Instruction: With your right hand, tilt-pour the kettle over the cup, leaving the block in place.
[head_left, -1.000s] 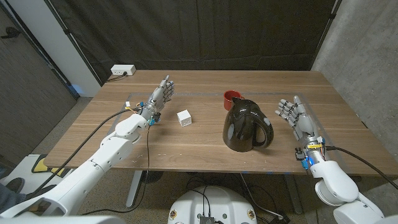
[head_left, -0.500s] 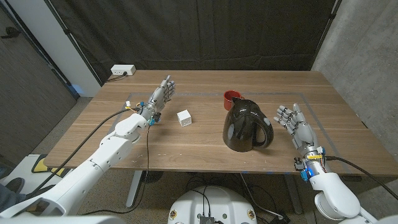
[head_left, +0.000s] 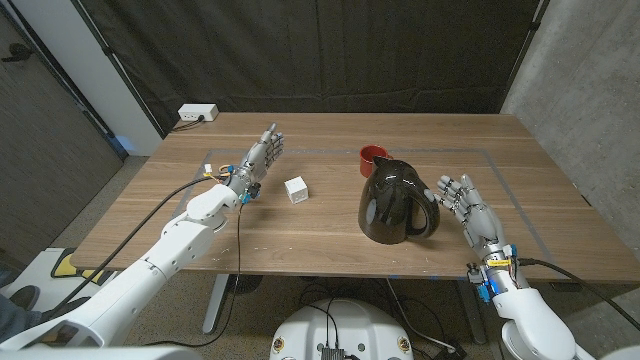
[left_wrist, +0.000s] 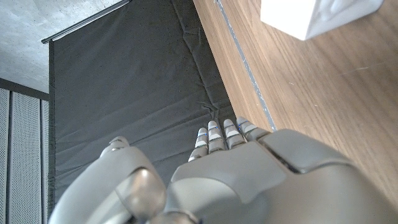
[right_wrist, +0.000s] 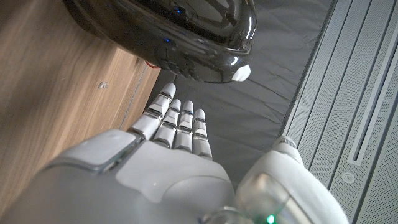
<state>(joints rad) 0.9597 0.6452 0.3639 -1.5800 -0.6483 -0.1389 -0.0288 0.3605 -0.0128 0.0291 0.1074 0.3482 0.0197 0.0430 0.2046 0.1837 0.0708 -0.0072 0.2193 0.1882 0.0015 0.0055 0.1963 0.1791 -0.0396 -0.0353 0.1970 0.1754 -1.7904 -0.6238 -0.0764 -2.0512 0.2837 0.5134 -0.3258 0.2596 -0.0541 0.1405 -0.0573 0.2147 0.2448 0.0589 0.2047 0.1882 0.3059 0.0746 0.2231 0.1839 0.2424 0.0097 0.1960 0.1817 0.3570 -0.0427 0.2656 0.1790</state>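
A glossy black kettle (head_left: 396, 201) stands upright at the table's middle, its handle facing my right hand (head_left: 462, 201). That hand is open, fingers spread, just right of the handle and not touching it. In the right wrist view the kettle (right_wrist: 180, 31) looms close beyond my extended fingers (right_wrist: 177, 121). A red cup (head_left: 372, 156) sits right behind the kettle, partly hidden by it. The small white block (head_left: 296, 189) lies left of the kettle; its corner (left_wrist: 317, 15) shows in the left wrist view. My left hand (head_left: 258, 158) is open, held left of the block.
The wooden table (head_left: 340, 245) has free room in front of the kettle and on its right side. A white power strip (head_left: 198, 113) sits at the far left corner. A dark curtain hangs behind the table.
My right hand has moved left toward the kettle's handle and a little nearer the table's front edge. Left hand, kettle, cup and block have stayed put.
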